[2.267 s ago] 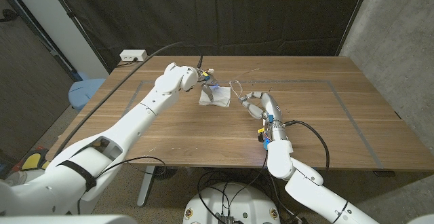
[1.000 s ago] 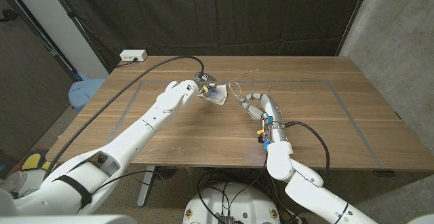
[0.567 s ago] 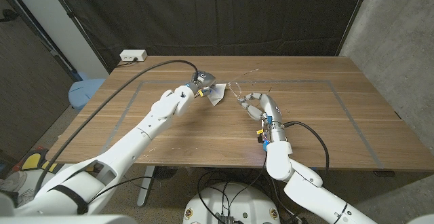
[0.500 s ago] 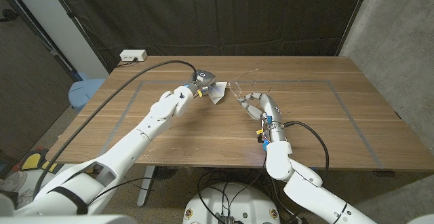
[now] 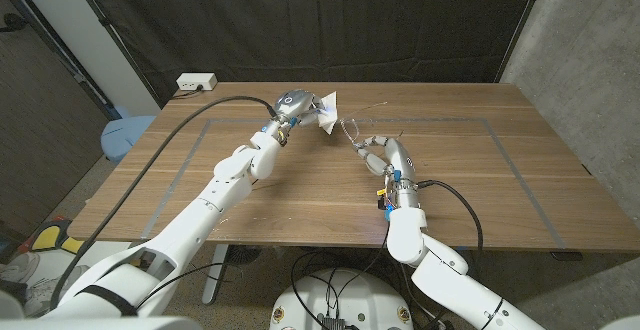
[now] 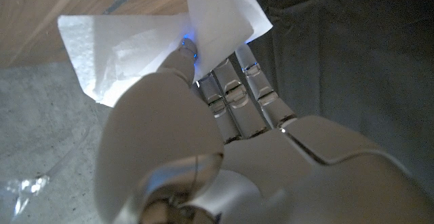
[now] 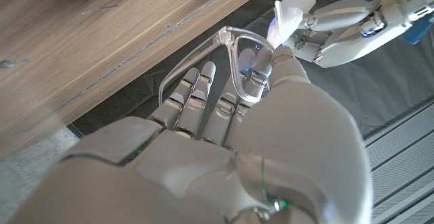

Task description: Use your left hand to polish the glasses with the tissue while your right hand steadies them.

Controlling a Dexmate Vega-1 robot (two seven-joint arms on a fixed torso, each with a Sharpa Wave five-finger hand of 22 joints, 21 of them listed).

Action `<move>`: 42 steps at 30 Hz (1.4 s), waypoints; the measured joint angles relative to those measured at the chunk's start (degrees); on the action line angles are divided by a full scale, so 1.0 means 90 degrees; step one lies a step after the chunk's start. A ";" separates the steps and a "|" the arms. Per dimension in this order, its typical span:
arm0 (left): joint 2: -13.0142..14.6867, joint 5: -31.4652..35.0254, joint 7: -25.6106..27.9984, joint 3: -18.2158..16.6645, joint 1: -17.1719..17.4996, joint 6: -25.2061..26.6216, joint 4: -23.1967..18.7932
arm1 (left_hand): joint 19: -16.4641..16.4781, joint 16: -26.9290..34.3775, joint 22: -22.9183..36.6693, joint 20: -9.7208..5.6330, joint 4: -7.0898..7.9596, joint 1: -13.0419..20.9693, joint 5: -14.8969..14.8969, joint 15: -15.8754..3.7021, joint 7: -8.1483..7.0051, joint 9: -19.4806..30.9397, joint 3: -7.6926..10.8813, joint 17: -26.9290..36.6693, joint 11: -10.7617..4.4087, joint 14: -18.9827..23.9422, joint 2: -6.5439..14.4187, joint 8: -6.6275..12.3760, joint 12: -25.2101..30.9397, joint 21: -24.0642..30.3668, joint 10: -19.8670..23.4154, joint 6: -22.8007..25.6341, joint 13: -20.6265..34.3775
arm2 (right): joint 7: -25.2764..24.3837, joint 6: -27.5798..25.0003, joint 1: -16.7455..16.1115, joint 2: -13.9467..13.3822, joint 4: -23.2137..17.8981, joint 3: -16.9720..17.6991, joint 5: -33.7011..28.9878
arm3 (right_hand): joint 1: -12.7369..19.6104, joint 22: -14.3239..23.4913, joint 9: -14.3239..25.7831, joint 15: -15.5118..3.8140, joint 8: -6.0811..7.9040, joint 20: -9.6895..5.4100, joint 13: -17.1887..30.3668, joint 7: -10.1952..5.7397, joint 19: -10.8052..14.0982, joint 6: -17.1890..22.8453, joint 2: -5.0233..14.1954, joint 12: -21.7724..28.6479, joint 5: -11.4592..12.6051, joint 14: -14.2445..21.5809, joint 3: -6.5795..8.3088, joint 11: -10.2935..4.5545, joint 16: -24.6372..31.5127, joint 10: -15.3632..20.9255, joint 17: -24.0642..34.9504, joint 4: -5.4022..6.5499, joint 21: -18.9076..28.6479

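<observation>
Your left hand [image 5: 292, 104] has lifted the tissue [image 5: 327, 109] off the table, up beside the glasses [image 5: 350, 128].
It pinches the tissue; your right hand [image 5: 372, 152] grips the glasses' frame, so polishing can start.

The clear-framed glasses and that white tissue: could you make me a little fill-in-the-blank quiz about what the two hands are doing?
1. The robot's left hand pinches a white ____.
2. The clear-framed glasses are held by the robot's ____ hand.
3. In the head view the white paper tissue is lifted ____ the wooden table.

Missing words: tissue; right; above
</observation>
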 measured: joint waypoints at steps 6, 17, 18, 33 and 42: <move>-0.0137 -0.0591 0.0238 -0.0144 0.0000 -0.0532 0.0242 | -0.0035 -0.0046 0.0000 -0.0034 0.0000 0.0000 0.0000 -0.0024 0.0013 0.0000 0.0000 0.0030 0.0033 0.0025 0.0000 0.0000 -0.0002 0.0045 0.0033 0.0035 0.0016 | -0.0200 -0.0295 -0.0015 0.0369 0.0021 0.0025 0.0041 | 0.0000 0.0000 0.0000 0.0002 0.0000 -0.0009 0.0031 0.0000 -0.0011 0.0000 0.0000 0.0000 0.0022 0.0068 -0.0007 -0.0002 0.0000 0.0062 0.0000 0.0007 0.0000; -0.0497 -0.2382 -0.0465 -0.0482 -0.0092 -0.1566 0.0712 | -0.0069 -0.0073 -0.0001 -0.0068 0.0026 -0.0003 -0.0002 -0.0056 0.0001 0.0000 -0.0028 0.0059 0.0033 0.0103 -0.0003 -0.0001 -0.0004 0.0144 0.0033 0.0090 0.0051 | -0.0484 -0.1108 0.0073 0.0924 0.0033 -0.0010 -0.0028 | -0.0003 0.0039 0.0004 -0.0049 0.0006 -0.0008 0.0031 0.0052 0.0267 -0.0051 0.0003 0.0000 0.0062 0.0533 -0.0007 0.0106 0.0081 0.0138 0.0000 0.0007 0.0249; -0.0517 -0.2649 -0.0668 -0.0499 -0.0099 -0.1648 0.0732 | -0.0069 -0.0073 -0.0001 -0.0068 0.0026 -0.0003 -0.0002 -0.0056 0.0001 0.0000 -0.0028 0.0064 0.0033 0.0103 -0.0003 -0.0014 -0.0005 0.0170 0.0033 0.0090 0.0051 | -0.0501 -0.1145 0.0089 0.1010 0.0044 -0.0019 -0.0036 | -0.0004 0.0048 0.0007 -0.0056 0.0096 -0.0008 0.0030 0.0061 0.0267 -0.0061 0.0004 0.0000 0.0062 0.0583 -0.0007 0.0120 0.0105 0.0133 0.0000 0.0007 0.0282; -0.1223 -0.5285 -0.3101 -0.0993 -0.0285 -0.1829 0.1217 | -0.0124 -0.0171 -0.0002 -0.0013 0.0053 -0.0026 -0.0002 -0.0055 -0.0001 0.0001 0.0000 0.0129 0.0033 0.0102 -0.0096 -0.0055 -0.0054 0.0286 0.0034 0.0090 0.0095 | -0.0692 -0.2334 0.0308 0.1896 0.0071 -0.0057 -0.0075 | 0.0048 0.0165 0.0010 -0.0253 0.0195 -0.0020 0.0030 0.0460 0.0530 0.0179 0.0084 0.0055 0.0135 0.1528 0.0084 0.0449 0.0356 0.0344 0.0063 -0.0084 0.0646; -0.1508 -0.6086 -0.4241 -0.1218 -0.0404 -0.1571 0.1397 | -0.0138 -0.0211 -0.0019 0.0002 0.0052 -0.0024 -0.0002 -0.0058 0.0024 0.0001 0.0000 0.0176 0.0058 0.0127 -0.0094 -0.0080 -0.0102 0.0393 0.0059 0.0065 0.0132 | -0.0753 -0.2485 0.0422 0.2265 0.0192 -0.0029 0.0027 | 0.0084 0.0212 0.0104 -0.0262 0.0195 0.0001 0.0030 0.0542 0.0551 0.0232 0.0050 0.0055 0.0158 0.1537 0.0084 0.0479 0.0379 0.0354 0.0132 -0.0084 0.0717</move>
